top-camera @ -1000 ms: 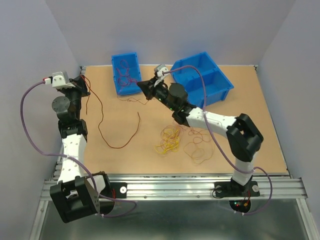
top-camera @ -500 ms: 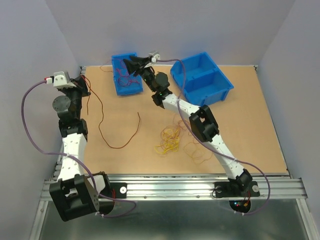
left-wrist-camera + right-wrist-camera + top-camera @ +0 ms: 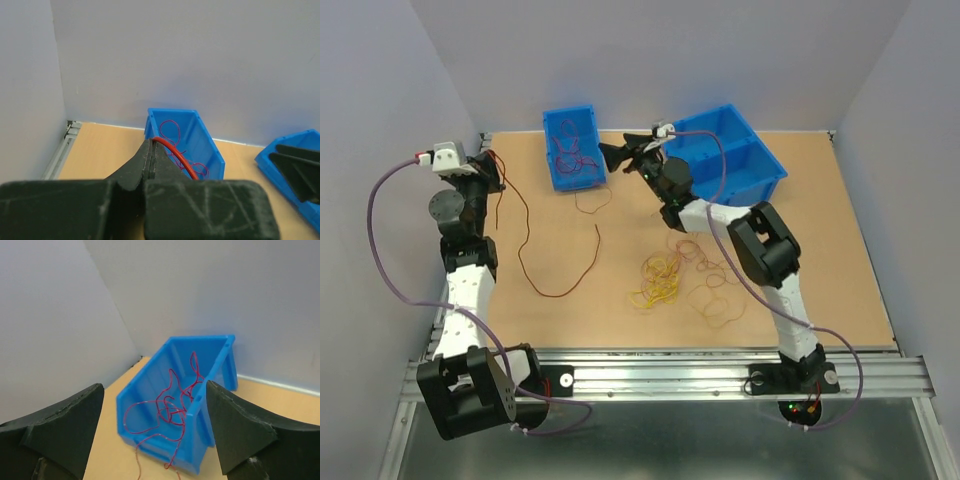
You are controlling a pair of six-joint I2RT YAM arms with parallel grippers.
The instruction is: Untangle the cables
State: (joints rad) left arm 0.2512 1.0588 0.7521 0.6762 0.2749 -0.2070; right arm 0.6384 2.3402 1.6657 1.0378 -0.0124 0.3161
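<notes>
My left claw (image 3: 150, 150) is pinched fully together on a dark red cable (image 3: 172, 149), held high at the far left. The strand hangs down and trails in a long curve along the surface (image 3: 840, 250) toward the near side. My right claw (image 3: 152, 390) is spread wide with nothing between its fingers, hovering just right of the small blue bin (image 3: 150, 375). More red cables (image 3: 172, 405) lie tangled in that bin, one loop spilling over its near edge. Yellow and orange cables (image 3: 665, 278) sit in loose heaps mid-surface, near of the large blue bin (image 3: 760, 170).
</notes>
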